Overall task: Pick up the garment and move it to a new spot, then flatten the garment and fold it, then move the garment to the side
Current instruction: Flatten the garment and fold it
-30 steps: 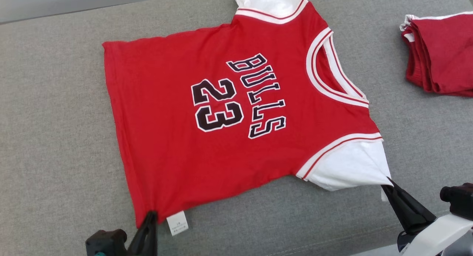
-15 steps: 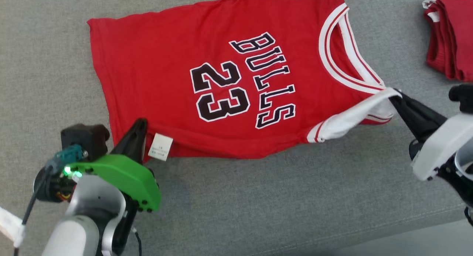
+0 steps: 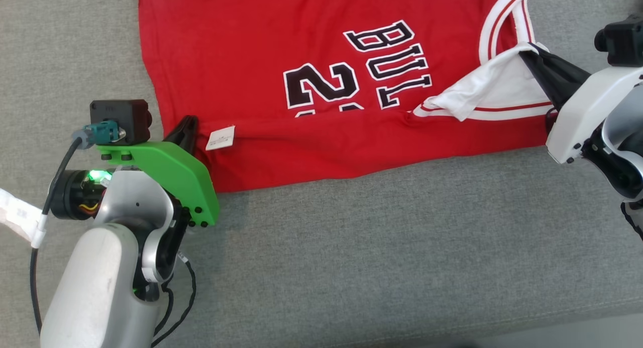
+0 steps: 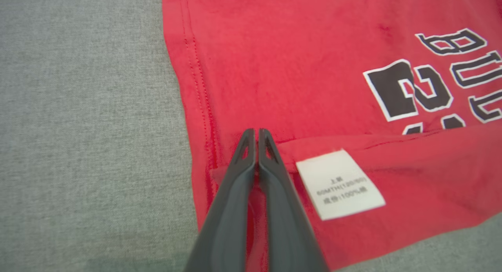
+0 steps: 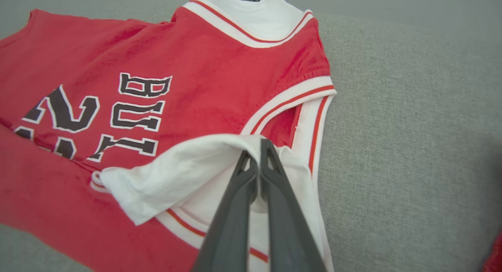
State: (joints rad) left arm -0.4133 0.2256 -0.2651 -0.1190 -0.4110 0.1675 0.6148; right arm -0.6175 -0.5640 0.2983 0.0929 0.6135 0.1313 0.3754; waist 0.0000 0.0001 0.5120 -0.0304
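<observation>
Red jersey point(image 3: 226, 46) lies on grey cushion point(image 3: 351, 247), near edge folded over. L gripper point(image 4: 255, 132) pinches hem corner point(image 4: 204, 185), R gripper point(image 5: 257, 146) pinches white sleeve point(image 5: 176, 174), both fully closed. Risk: uneven pull skews fold, cloth slips.

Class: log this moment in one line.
left gripper: jaws shut on jersey | right gripper: jaws shut on sleeve | state: partly folded

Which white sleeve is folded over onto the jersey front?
The near sleeve, pinched by the right end effector; the far sleeve lies flat, on the jersey's far side.
</observation>
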